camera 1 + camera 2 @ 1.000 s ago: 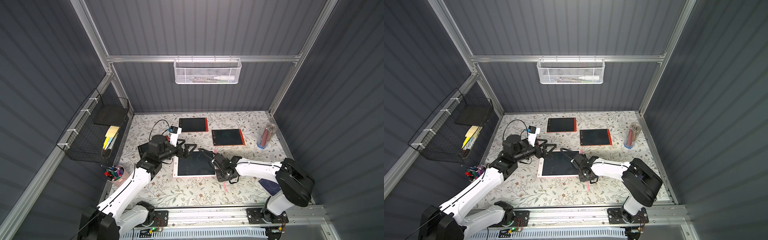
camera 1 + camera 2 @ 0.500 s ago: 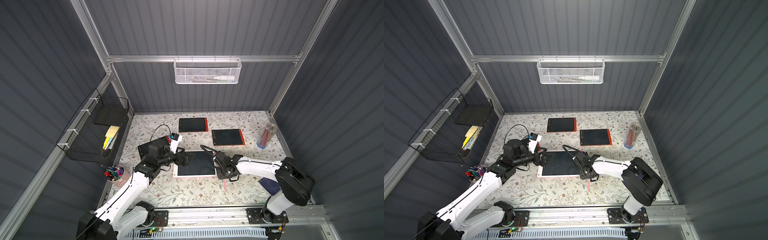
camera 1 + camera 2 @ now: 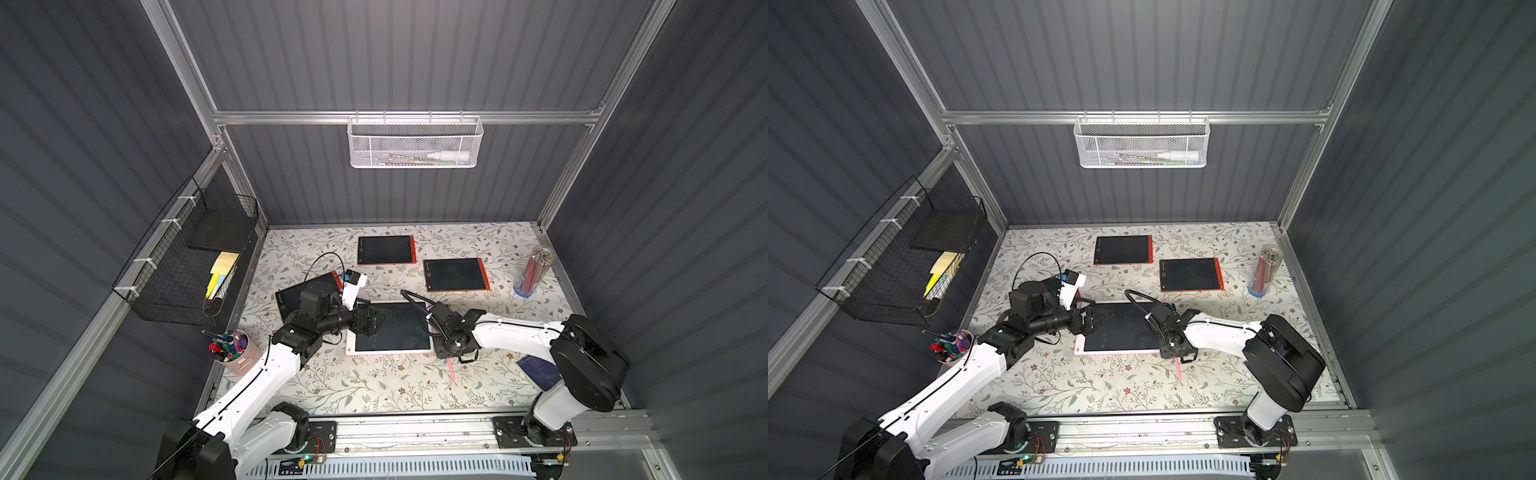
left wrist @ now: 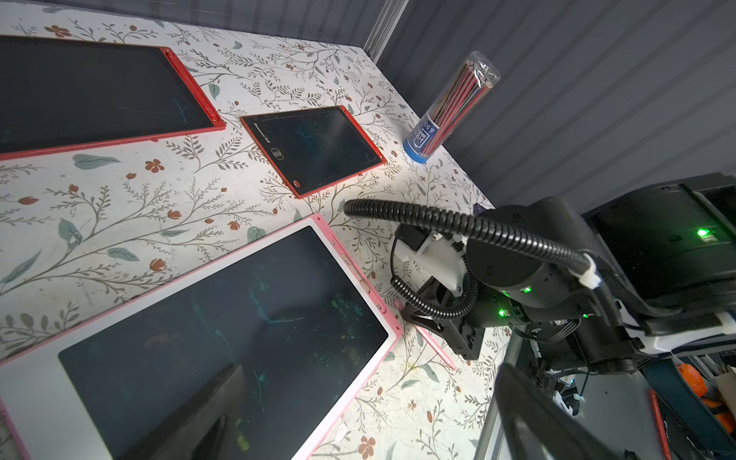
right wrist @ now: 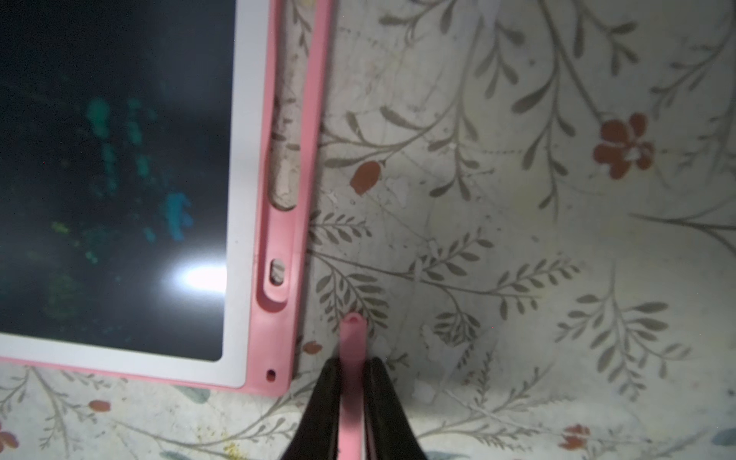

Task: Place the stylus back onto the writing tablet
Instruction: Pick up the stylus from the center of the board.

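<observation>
1. Sensibly, the pink-framed writing tablet (image 3: 403,332) should stay put on the tabletop (image 3: 374,386). The left tool (image 3: 374,322), jaws spread wide and holding nothing, hangs over the tablet's left part and could steady it there.
2. The right tool (image 5: 352,364) is pinching the pink stylus (image 5: 352,338) near one end. The stylus sits low at the tabletop, just beside the tablet's near right corner and apart from it. It is not yet in the empty slot (image 5: 280,139) along the pink side rail.
3. A good move would lift slightly and shift sideways until the stylus runs parallel over that slot. It would then press the stylus down flat before letting go, since a tilted stylus would likely ride up on the rail.
4. Counted:
   - two arms, the left arm (image 3: 257,382) and the right arm (image 3: 515,336)
   - two baskets, a black wire basket (image 3: 183,270) and a white wire basket (image 3: 411,143)
   - four tablets, the pink one plus three red-framed tablets (image 3: 386,249), one of which is partly under the left arm
   - one pen cup (image 3: 241,365)
   - one pencil tube (image 3: 532,274)
   - one stylus
</observation>
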`<state>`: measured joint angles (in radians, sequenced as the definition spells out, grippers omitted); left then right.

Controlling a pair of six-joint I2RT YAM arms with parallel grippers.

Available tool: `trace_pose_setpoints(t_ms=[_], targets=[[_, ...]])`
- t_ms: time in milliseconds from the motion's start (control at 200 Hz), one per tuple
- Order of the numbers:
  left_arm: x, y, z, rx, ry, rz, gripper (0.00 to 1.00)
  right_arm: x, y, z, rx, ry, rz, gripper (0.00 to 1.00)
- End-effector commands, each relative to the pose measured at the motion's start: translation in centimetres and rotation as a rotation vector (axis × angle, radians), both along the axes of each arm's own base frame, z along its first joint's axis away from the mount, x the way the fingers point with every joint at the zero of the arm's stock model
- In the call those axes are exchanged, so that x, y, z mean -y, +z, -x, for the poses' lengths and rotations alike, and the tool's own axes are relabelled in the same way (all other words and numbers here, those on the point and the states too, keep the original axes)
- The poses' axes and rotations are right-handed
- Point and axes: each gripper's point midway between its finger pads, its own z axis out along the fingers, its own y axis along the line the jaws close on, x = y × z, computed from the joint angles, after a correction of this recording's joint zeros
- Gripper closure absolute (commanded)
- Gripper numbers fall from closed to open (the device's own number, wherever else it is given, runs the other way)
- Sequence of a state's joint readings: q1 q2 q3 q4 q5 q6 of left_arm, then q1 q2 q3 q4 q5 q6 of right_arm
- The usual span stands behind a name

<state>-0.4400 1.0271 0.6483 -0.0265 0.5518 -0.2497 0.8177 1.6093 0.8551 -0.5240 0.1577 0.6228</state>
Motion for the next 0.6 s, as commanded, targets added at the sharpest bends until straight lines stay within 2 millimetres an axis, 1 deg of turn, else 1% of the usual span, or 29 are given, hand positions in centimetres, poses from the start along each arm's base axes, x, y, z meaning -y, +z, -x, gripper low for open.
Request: trace_pose_setpoints(t_ms=[0,270,595], targets=[[0.3,0.0,0.3,0.02,-0.025,0.0,0.01,1.5,-0.1,0.5,-0.02,-0.011,0.069,0.84],[0.2,-0.1,0.3,0.018,-0.016,-0.001,0.01,0.8,1.6,-0.4,0.017,-0.011,0.039,0.84],[0.2,0.0,0.3,0.021,-0.013,0.0,0.01,-0.8,3.2,-1.9,0.051,-0.012,-0.005,0.83]])
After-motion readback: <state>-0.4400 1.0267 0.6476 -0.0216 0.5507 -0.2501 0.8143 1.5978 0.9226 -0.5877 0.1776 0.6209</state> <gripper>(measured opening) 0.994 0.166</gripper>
